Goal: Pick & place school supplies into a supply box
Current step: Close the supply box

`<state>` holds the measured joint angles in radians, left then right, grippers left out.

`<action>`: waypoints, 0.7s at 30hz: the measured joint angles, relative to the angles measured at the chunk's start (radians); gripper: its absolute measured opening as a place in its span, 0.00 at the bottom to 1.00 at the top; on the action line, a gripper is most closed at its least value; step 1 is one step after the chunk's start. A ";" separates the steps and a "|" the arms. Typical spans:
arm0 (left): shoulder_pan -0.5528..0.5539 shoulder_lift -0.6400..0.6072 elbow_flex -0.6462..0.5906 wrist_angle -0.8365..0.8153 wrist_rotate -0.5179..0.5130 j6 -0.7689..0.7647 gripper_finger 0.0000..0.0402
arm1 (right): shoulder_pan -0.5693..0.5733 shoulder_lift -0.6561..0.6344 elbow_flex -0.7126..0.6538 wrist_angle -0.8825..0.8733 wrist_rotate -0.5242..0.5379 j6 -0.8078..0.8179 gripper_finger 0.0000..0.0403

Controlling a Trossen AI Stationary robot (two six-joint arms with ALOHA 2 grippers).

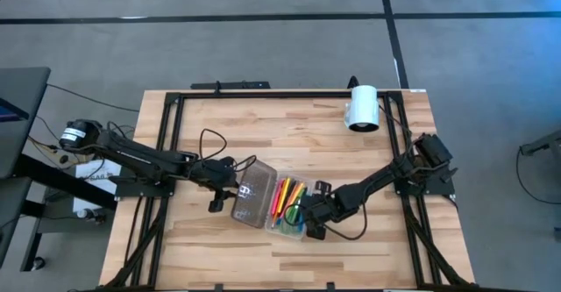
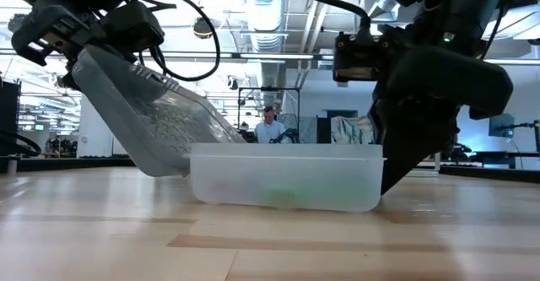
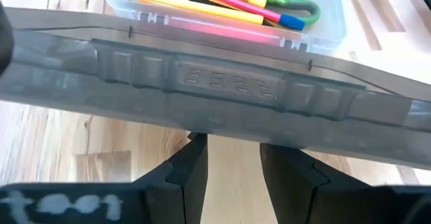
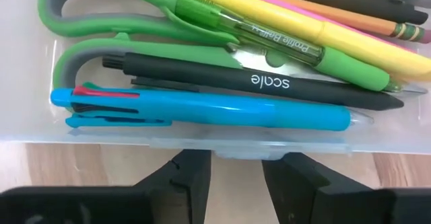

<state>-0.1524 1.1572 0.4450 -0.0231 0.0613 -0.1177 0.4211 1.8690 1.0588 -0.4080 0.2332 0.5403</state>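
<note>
Where right pincer hovers, supply box alongside.

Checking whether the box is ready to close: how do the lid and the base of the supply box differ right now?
The lid is greyish and textured; the base is clear. The lid stands tilted up and open, its edge at the left gripper; the base lies flat on the table. The lid holds nothing; the base holds pens and scissors. Both are rectangular plastic, joined along one long edge.
</note>
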 joint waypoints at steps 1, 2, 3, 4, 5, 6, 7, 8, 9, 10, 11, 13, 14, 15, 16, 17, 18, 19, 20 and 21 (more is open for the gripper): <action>0.000 0.000 0.000 -0.001 0.002 0.000 0.31 | -0.002 0.000 0.000 0.000 -0.001 -0.002 0.30; 0.000 0.000 0.000 -0.002 0.002 0.000 0.31 | -0.005 0.000 0.000 0.000 -0.001 -0.004 0.30; 0.000 0.000 0.000 0.000 0.004 0.000 0.31 | -0.007 0.000 0.000 0.000 -0.004 -0.011 0.30; 0.000 0.000 0.000 0.001 0.007 0.000 0.31 | -0.010 0.000 0.000 0.000 -0.006 -0.018 0.30; 0.000 0.000 0.000 0.006 0.012 0.000 0.31 | -0.013 0.000 0.000 0.000 -0.010 -0.023 0.30; 0.000 0.000 0.000 0.016 0.016 -0.001 0.31 | -0.015 0.000 0.000 0.001 -0.013 -0.026 0.30; 0.000 0.000 0.000 0.032 0.021 -0.002 0.31 | -0.019 0.000 0.000 0.001 -0.018 -0.032 0.30; 0.000 0.000 0.000 0.049 0.023 -0.002 0.31 | -0.021 0.000 0.000 0.000 -0.021 -0.039 0.30; 0.000 0.000 0.002 0.062 0.027 -0.002 0.31 | -0.024 0.000 0.000 0.001 -0.022 -0.045 0.30; 0.000 0.000 0.006 0.069 0.029 -0.002 0.31 | -0.026 0.000 0.000 0.000 -0.022 -0.049 0.30; 0.000 0.000 0.014 0.071 0.028 -0.002 0.31 | -0.029 0.000 0.000 0.000 -0.022 -0.053 0.30; 0.000 0.000 0.035 0.076 0.028 0.008 0.31 | -0.035 0.000 0.000 0.000 -0.023 -0.068 0.30; 0.000 0.000 0.044 0.078 0.027 0.018 0.31 | -0.038 0.000 0.000 0.000 -0.025 -0.075 0.30; 0.000 0.000 0.054 0.078 0.027 0.027 0.31 | -0.040 0.000 0.000 0.001 -0.026 -0.079 0.30; 0.000 0.000 0.063 0.077 0.025 0.034 0.31 | -0.044 0.000 0.000 0.001 -0.026 -0.080 0.30; 0.000 0.000 0.073 0.076 0.020 0.043 0.31 | -0.047 0.000 0.000 0.001 -0.026 -0.083 0.30; 0.000 0.000 0.083 0.077 0.020 0.051 0.31 | -0.050 0.000 0.000 0.001 -0.027 -0.092 0.30; 0.000 0.000 0.092 0.080 0.017 0.057 0.31 | -0.053 0.000 0.000 0.004 -0.028 -0.100 0.30; 0.000 0.000 0.097 0.086 0.011 0.065 0.31 | -0.056 0.000 0.000 0.008 -0.027 -0.105 0.30; 0.000 0.000 0.103 0.089 0.005 0.072 0.31 | -0.059 0.000 0.000 0.013 -0.027 -0.107 0.30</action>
<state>-0.1528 1.1572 0.5479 0.0663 0.0667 -0.0454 0.3620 1.8687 1.0588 -0.3953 0.2058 0.4332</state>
